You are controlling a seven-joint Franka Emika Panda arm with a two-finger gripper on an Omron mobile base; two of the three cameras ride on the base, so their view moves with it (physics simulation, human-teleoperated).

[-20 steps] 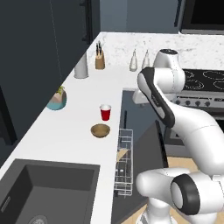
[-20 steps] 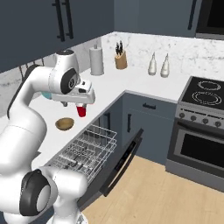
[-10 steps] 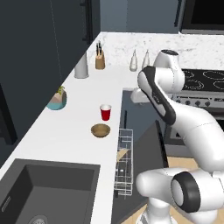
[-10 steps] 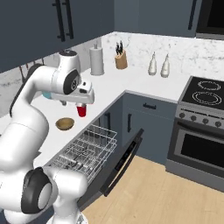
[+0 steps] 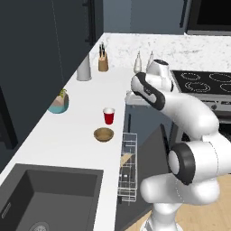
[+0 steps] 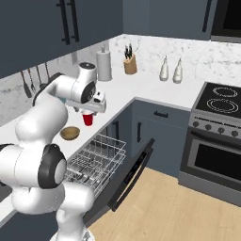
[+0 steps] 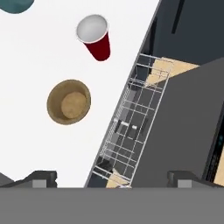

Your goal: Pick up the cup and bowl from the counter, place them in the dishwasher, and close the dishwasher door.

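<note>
- Sink [image 5: 49,189] nearest, set into the counter [image 5: 67,135] at its near left end.
- Dishwasher [image 6: 101,164] under the counter edge, right of the sink: dishwasher door [image 6: 132,176] dropped open, white wire rack [image 5: 127,167] pulled out over it.
- Bowl [image 5: 103,134] upright on the counter, close to the edge above the rack; tan, nothing in it.
- Cup [image 5: 108,116] upright just beyond the bowl, apart from it, red with pale inside.
- Hand [image 7: 112,177] hangs in the air above the counter edge, right of the cup and bowl, looking down; jaws spread wide, nothing between them, touching nothing.
- Teal plant pot [image 5: 59,102] left of the cup, near the wall, well apart.
- Far end of the counter: grey canister [image 5: 84,70], knife block [image 5: 103,62], two white bottles [image 5: 138,63] by the backsplash.
- Stove [image 6: 219,127] on the far right, oven below it.
</note>
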